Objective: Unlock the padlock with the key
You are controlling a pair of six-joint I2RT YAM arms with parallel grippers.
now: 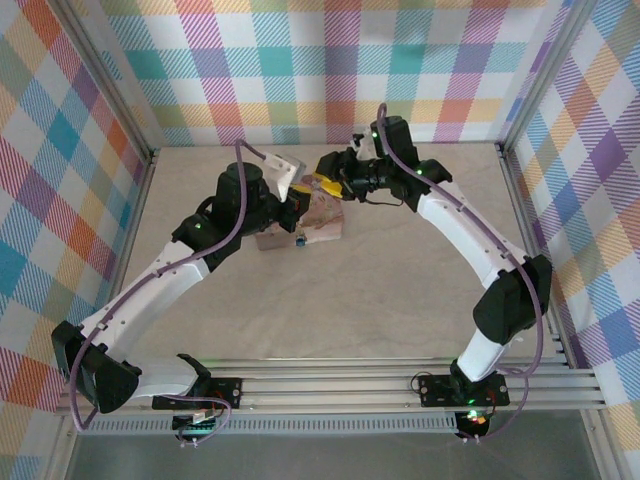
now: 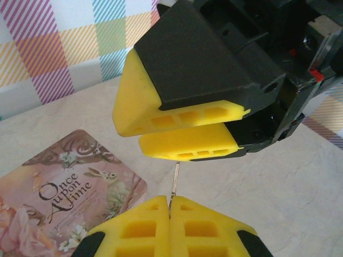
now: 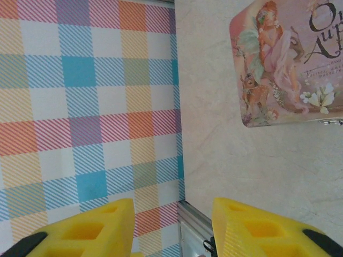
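So: left gripper is pressed together on the key, its shank poking out. We see the right gripper spread, nothing between; its yellow pads sit just off the key tip. Padlock hangs from the clasp at the near edge of the pink box.

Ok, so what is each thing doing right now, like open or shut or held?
left gripper: shut, pinching the key.
key: held, poking out of the left gripper toward the right gripper.
right gripper: open, holding nothing.
padlock: hanging on the pink box's clasp; too small to tell if locked.
pink box: lying flat, looks closed.
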